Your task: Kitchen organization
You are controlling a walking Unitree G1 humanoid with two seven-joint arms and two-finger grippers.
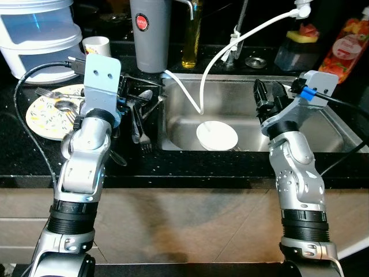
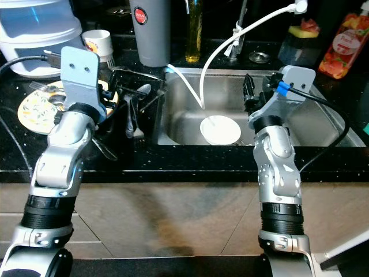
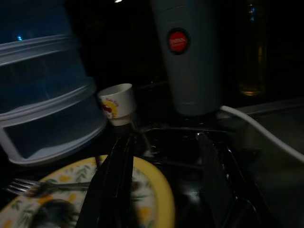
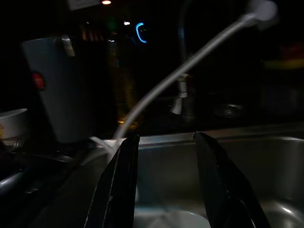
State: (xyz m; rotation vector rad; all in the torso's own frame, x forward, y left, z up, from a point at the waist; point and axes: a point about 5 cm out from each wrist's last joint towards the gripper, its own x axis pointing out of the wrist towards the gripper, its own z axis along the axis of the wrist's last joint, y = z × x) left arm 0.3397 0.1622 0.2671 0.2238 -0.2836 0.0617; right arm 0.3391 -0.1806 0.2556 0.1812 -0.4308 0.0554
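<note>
A steel sink [image 1: 300, 130] holds a white dish [image 1: 217, 136] under a white hose [image 1: 242, 36]. On the black counter to its left lies a yellow patterned plate [image 1: 46, 112] with a fork [image 3: 42, 186] on it. Utensils, among them a silver fork [image 1: 144, 141] and a spoon [image 1: 145, 95], lie between plate and sink. My left gripper [image 3: 166, 190] hovers over these utensils, open, with nothing between its fingers. My right gripper [image 4: 166, 185] hangs open over the sink's right half, pointing toward the back.
Behind the plate stand a small white cup [image 1: 97, 45], a stacked plastic container [image 1: 37, 32] and a grey jug [image 1: 150, 34]. An oil bottle [image 1: 191, 40], the tap [image 1: 236, 34], a sponge box [image 1: 300, 46] and a red packet [image 1: 346, 46] line the back.
</note>
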